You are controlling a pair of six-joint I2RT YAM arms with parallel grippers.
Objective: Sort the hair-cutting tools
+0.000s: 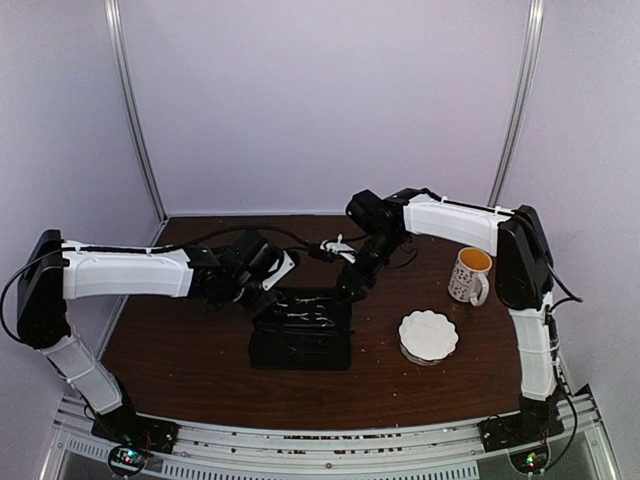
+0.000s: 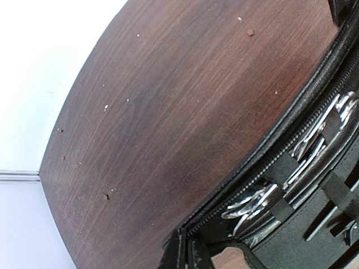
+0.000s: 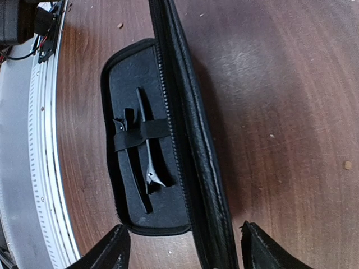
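1. Where it rests on the brown table [image 1: 180, 350], the black zip case [image 1: 300, 348] lies open, one half flat and the other raised on edge.
2. The right gripper [image 3: 188, 252] hangs with its jaws wide, one finger on each side of the raised half.
3. The left gripper [image 2: 180, 259] is closed tight at the case's edge; I cannot tell whether it pinches the fabric.
4. Two silver scissors [image 2: 314, 134] sit strapped in the raised half.
5. Two metal tools [image 3: 147, 159] lie under a band in the flat half.
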